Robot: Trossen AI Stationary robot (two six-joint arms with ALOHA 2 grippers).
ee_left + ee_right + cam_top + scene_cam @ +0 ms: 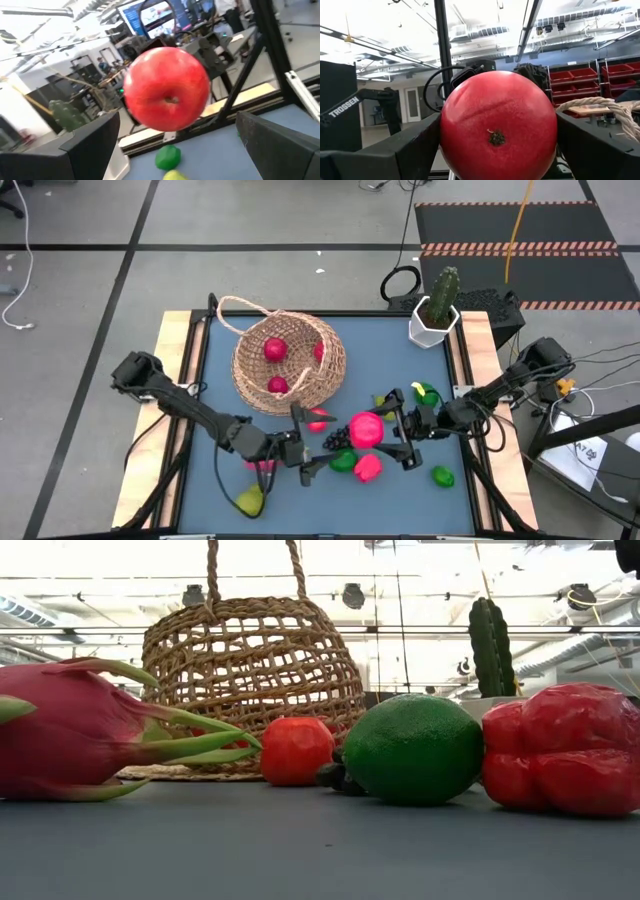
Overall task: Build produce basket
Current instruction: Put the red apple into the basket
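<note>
The tan wicker basket (288, 362) stands upright at the table's far middle, with three red fruits inside; it also shows in the low view (255, 680). My left gripper (312, 430) is raised in front of the basket and open, holding nothing. My right gripper (388, 430) faces it from the right, also raised but shut on a large red round fruit (497, 125). That fruit shows pink-red in the high view (365, 430). Neither gripper shows in the low view. My left gripper has nothing between its two fingers. The fingers come level from the table's left. My right gripper pinches the red round fruit by its two opposite sides (445, 140) between its two fingers (405, 150). The fingers come about level from the table's right. The fruit is lifted clear of the table, its dark stem end (496, 137) toward the wrist camera.
Loose fruit lies under and near both grippers: a dragon fruit (70, 730), a lime (415, 750), a red lumpy fruit (570, 745), dark grapes (335, 440), another lime (442, 475) and pears (250, 500) (425, 392). A cactus in a white pot (435, 310) stands at the far right corner.
</note>
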